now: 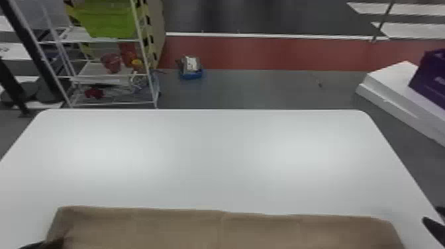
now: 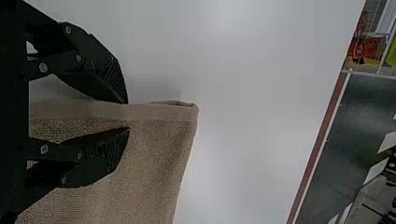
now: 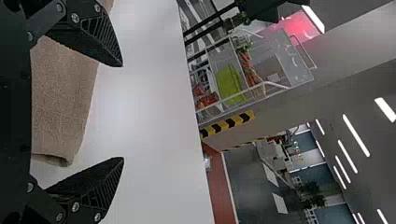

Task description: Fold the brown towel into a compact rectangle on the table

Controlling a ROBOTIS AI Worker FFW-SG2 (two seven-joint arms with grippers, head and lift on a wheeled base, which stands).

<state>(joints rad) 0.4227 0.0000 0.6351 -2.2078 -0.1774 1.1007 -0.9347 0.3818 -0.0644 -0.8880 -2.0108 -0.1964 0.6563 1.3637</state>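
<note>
Left gripper (image 1: 34,245) has its jaws slightly open at a corner of the brown towel (image 1: 218,231), the hem showing between the tips. Right gripper (image 1: 430,213) stands wide open, just beside the towel's other end. The towel stretches across the near part of the white table (image 1: 212,159). Beyond are a rack (image 1: 114,105) and purple box (image 1: 432,79).

- Table (image 1: 198,159): white, smooth top; far corners rounded.
- Brown towel (image 1: 178,228): lying wide across the table's near part, its far edge nearly straight; shallow creases noted on the upper face.
</note>
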